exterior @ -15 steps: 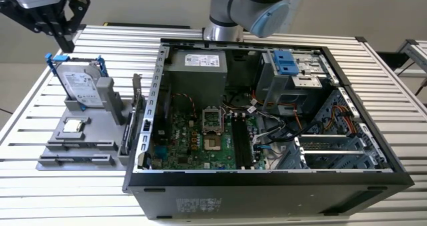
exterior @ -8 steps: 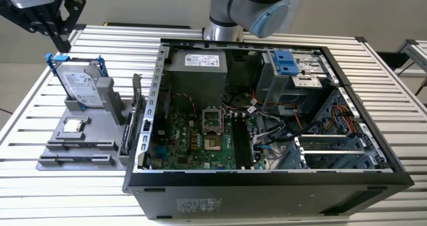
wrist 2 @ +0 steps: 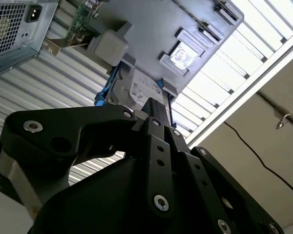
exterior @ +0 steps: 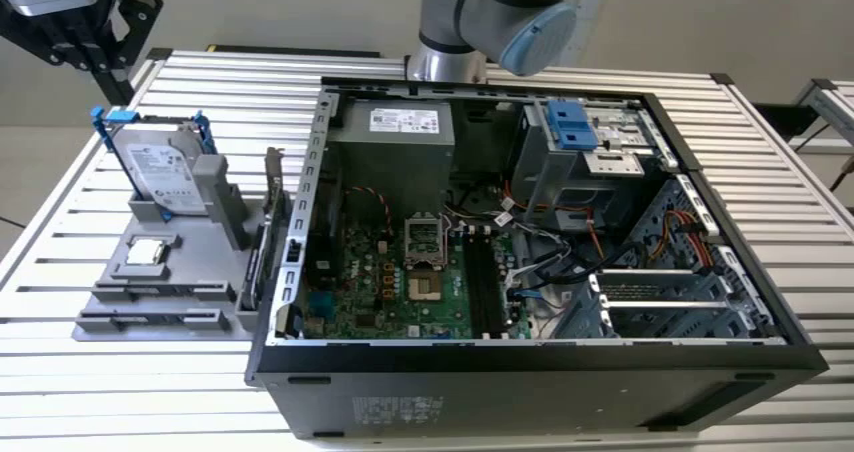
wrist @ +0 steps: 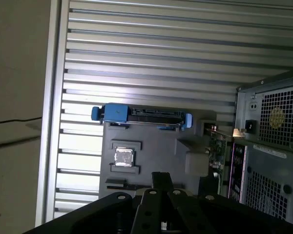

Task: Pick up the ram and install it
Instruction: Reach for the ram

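Observation:
The ram [exterior: 274, 202] is a thin dark circuit-board stick standing on edge in a slot at the end of the grey tray [exterior: 160, 282] farthest from the hard drive. Both wrist views show a separate green expansion card, in the first [wrist: 216, 144] and in the second [wrist 2: 82, 17]. My black gripper [exterior: 100, 57] hangs high above the table beyond the tray's far corner, at the exterior view's left, well apart from the ram. Its fingertips [wrist 2: 156, 109] are pressed together with nothing between them, and they point down toward the tray [wrist: 161, 183].
On the tray a silver hard drive in a blue frame [exterior: 163, 167] stands upright and a small square CPU chip [exterior: 147, 254] lies flat. Inside the case, long black memory slots [exterior: 483, 282] run beside the CPU socket [exterior: 420, 237]. The slatted metal table [exterior: 787, 172] surrounds everything.

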You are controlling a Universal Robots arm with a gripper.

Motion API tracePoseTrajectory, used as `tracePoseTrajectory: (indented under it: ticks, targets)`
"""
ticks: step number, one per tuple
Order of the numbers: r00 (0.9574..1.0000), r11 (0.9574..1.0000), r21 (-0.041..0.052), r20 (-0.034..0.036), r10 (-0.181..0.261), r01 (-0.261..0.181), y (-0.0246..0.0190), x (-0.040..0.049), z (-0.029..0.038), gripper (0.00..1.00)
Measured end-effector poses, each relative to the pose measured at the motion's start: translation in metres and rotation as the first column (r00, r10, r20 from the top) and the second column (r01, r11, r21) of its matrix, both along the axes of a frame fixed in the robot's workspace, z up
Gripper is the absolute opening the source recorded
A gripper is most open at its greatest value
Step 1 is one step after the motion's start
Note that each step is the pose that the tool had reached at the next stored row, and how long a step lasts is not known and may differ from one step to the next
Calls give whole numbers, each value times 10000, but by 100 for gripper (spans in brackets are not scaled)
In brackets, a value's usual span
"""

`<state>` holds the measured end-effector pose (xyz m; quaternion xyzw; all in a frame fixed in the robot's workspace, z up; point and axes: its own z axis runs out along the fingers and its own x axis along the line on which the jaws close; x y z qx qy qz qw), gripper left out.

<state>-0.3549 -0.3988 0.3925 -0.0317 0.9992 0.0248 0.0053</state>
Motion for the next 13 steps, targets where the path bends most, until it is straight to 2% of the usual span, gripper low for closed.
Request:
tracePoseTrajectory:
  ticks: [6,13]
  targets:
    - [10000,10000,0,-1,-1,1,-2,-3,0,0]
    - [10000,10000,0,-1,-5,5,-49,-2,0,0]
